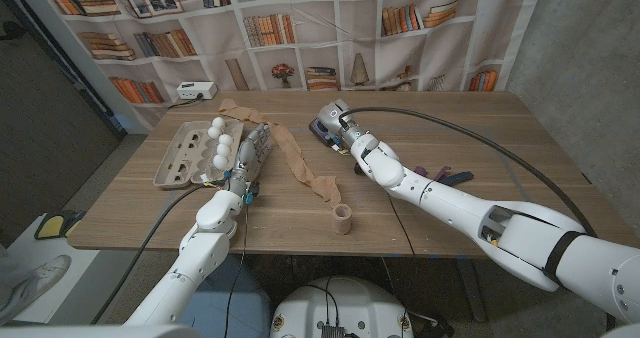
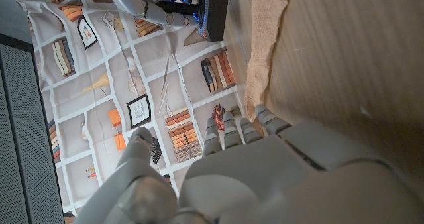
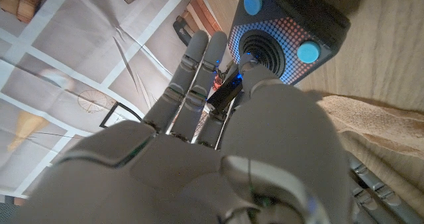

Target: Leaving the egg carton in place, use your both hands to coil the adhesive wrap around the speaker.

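The dark speaker [image 1: 324,128] with blue buttons [image 3: 289,32] sits at the table's far middle. My right hand [image 1: 352,140] is right beside it, fingers [image 3: 192,71] stretched out along its side and holding it. A tan adhesive wrap [image 1: 300,163] trails from the back of the table past the speaker to its roll [image 1: 343,218] near the front edge. My left hand [image 1: 250,158] lies between the egg carton [image 1: 175,158] and the wrap, fingertips [image 2: 228,128] straight and close to the strip's edge [image 2: 268,32]. White eggs [image 1: 220,143] fill the carton's right side.
A white box [image 1: 195,91] stands at the table's back left corner. Small dark objects [image 1: 450,174] lie by my right forearm. A black cable [image 1: 470,128] arcs over the table's right half. A bookshelf-print curtain [image 1: 330,28] hangs behind.
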